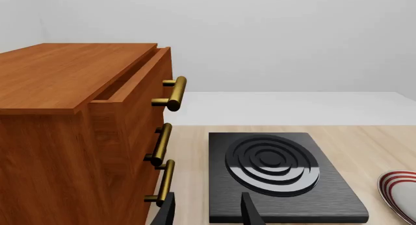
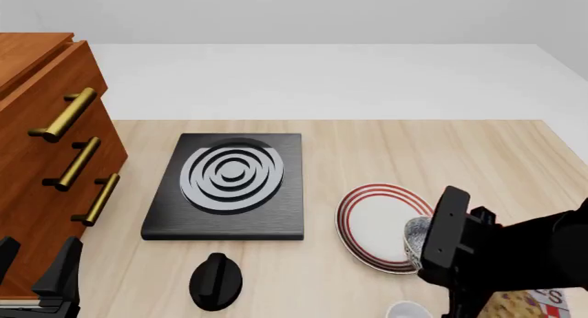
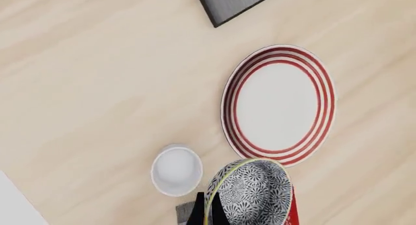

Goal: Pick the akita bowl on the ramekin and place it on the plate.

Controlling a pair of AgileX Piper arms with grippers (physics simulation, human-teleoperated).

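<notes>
Bowl [image 3: 250,196] held above plate [image 3: 278,99] edge

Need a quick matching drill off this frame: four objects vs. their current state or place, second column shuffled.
Things:
1. akita bowl
2. ramekin
3. plate
4. stove burner

States:
A. bare, nothing on it, red rings at rim
B. held in the right hand, off the table
C. black square next to the wooden cabinet
D. sitting empty on the table, nothing on top

Pairs: 1-B, 2-D, 3-A, 4-C
</notes>
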